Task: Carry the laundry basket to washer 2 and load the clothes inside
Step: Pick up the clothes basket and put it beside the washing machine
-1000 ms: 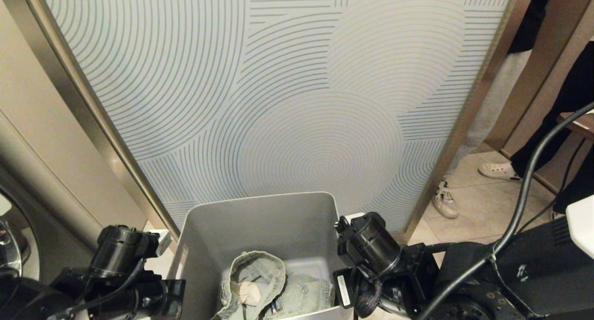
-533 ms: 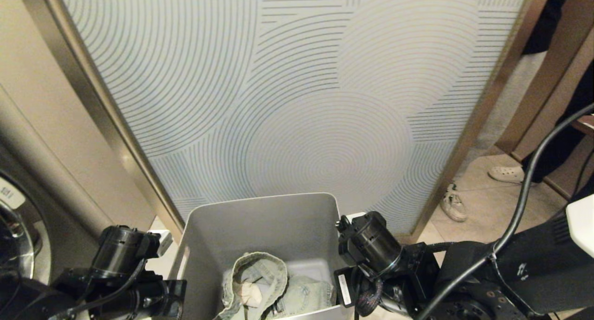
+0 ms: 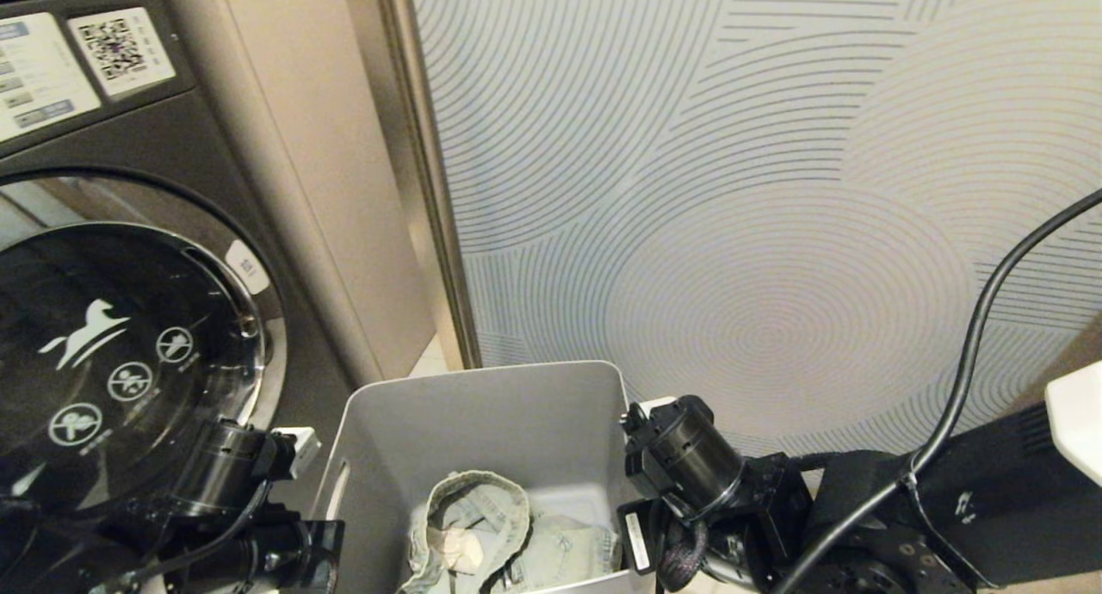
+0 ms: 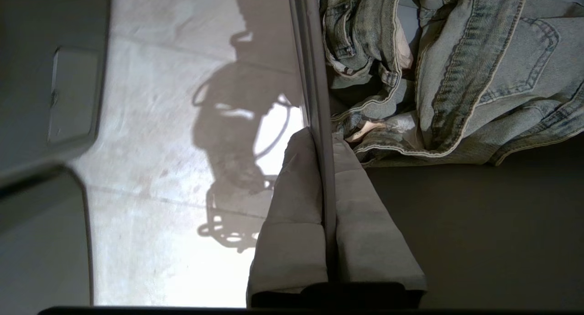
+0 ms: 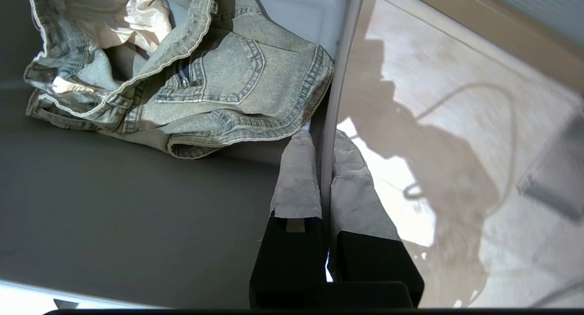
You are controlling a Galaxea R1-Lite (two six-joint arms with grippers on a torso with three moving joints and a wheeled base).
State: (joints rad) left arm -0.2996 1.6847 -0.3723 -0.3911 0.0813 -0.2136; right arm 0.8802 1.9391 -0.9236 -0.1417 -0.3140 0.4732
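Note:
The grey laundry basket (image 3: 482, 409) hangs between my two arms at the bottom of the head view. The clothes (image 3: 508, 534), faded denim with a white inner patch, lie in its bottom. My left gripper (image 4: 321, 139) is shut on the basket's left rim (image 4: 310, 55), one finger inside and one outside. My right gripper (image 5: 323, 139) is shut the same way on the right rim (image 5: 344, 55). The denim (image 5: 219, 77) lies beside both grips. A dark grey front-load washer (image 3: 112, 353) with a horse logo on its round glass door stands at the left; its number is not in view.
A tall panel with curved line patterns (image 3: 732, 232) fills the view ahead, framed by a metal post (image 3: 422, 189) and a beige wall strip (image 3: 318, 189). A black cable (image 3: 973, 361) arcs over my right arm. Pale floor tiles (image 4: 159, 169) show below the basket.
The whole head view has swung left: the washer now fills the left side and the people's legs and shoes at the right have left the frame. Basket and grips are unchanged.

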